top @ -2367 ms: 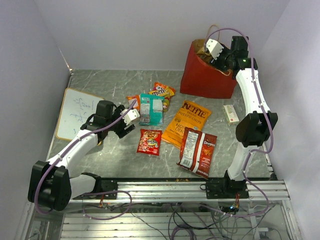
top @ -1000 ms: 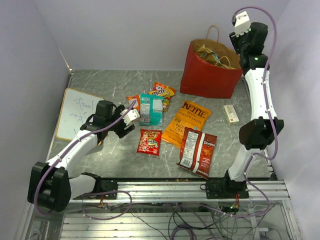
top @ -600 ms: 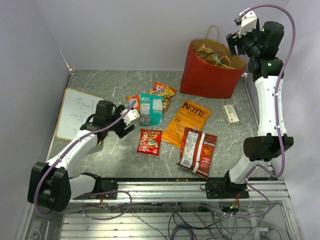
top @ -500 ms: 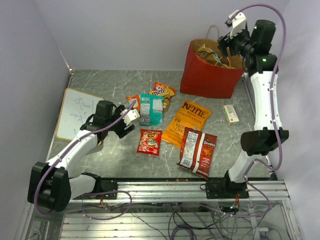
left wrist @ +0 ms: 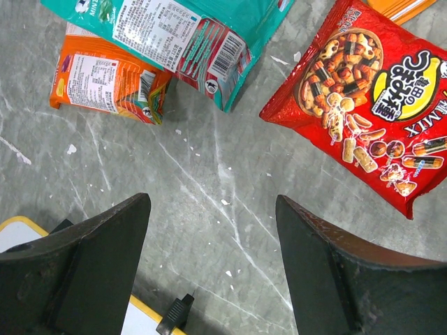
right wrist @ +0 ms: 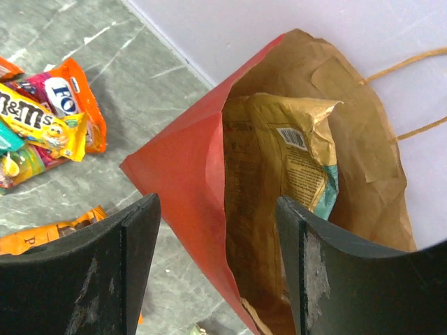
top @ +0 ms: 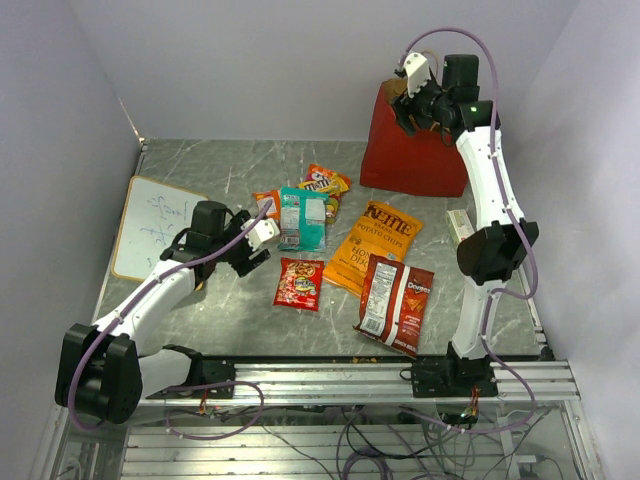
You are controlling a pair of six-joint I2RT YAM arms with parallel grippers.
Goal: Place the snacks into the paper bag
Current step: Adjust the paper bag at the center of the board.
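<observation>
Top external: paper bag (top: 410,150) stands at the far right of the worktop (top: 220,170), with a tan packet (right wrist: 279,181) already inside. Right claw (right wrist: 216,206) hangs over the bag mouth, spread wide, gripping nothing. Orange chip bag (top: 375,245), Doritos bag (top: 395,305) and teal pack (top: 302,218) lie mid-worktop, outside the bag. Left claw (left wrist: 211,202) sits low, near left, also wide and empty, with the red snack mix (left wrist: 370,105) and orange pack (left wrist: 105,80) just beyond it. Looks like we're between picks. Next: drop onto a packet, pinch a crinkly edge, lift clear over the bag rim.
</observation>
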